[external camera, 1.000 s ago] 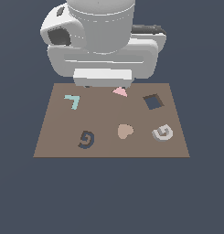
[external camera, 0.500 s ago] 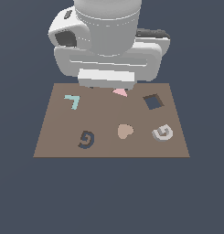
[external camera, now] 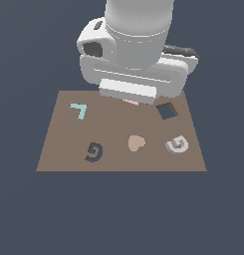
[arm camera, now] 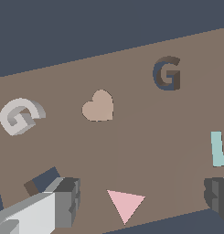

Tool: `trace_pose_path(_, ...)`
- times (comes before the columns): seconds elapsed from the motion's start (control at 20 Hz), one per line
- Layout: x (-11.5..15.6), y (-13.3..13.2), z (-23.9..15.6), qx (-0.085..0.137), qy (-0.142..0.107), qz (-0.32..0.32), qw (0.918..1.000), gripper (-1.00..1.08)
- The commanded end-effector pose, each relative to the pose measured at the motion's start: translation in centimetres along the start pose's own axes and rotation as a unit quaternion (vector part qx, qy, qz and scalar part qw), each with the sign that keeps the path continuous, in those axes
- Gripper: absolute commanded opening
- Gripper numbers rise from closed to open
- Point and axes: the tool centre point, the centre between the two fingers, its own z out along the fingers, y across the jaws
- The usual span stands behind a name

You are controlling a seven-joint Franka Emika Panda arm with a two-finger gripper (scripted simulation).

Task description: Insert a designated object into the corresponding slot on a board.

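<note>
The designated object, a light grey spiral piece (external camera: pixel 177 144) (arm camera: pixel 19 115), lies flat on the brown board (external camera: pixel 63 149) (arm camera: pixel 145 137) near its front corner on the exterior view's right. The slot, a dark spiral cutout (external camera: pixel 94 151) (arm camera: pixel 167 73), sits at the front on the exterior view's left. My gripper (arm camera: pixel 141 199) hangs open above the board's back edge, well away from the spiral, with nothing between its fingers (arm camera: pixel 63 201). In the exterior view the arm's white hand (external camera: pixel 138 69) hides the fingers.
A tan heart (external camera: pixel 136 143) (arm camera: pixel 98 106) lies between spiral and slot. A pink triangle (external camera: pixel 131 102) (arm camera: pixel 125 204) sits below the gripper, mostly hidden in the exterior view. A dark square hole (external camera: pixel 166 111) (arm camera: pixel 42 180) and a teal L-shape (external camera: pixel 79 110) (arm camera: pixel 219 148) flank it.
The arm has shifted toward the exterior view's right and come slightly forward over the board, covering more of the pink triangle. The pieces on the board have not moved.
</note>
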Motion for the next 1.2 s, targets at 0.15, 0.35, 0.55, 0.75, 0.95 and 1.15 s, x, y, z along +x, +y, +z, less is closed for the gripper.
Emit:
trace_pose_path(0.15,-0.4,-2.3,1.4,0.0,0.0,0.063,0.998,1.0)
trace_pose_path(0.35,-0.5,-4.4,2.6,0.001,-0.001,0.12,0.9928,1.0)
trace_pose_path(0.55,-0.4,-6.6,3.9,0.001,-0.001,0.179,0.9838,1.0)
trace_pose_path(0.75,0.1,-8.9,5.2,0.001,-0.001,0.24,0.9707,1.0)
trace_pose_path(0.95,0.9,-11.1,6.5,0.002,-0.001,0.299,0.9543,1.0)
trace_pose_path(1.15,1.8,-12.9,7.6,0.002,-0.002,0.349,0.937,1.0)
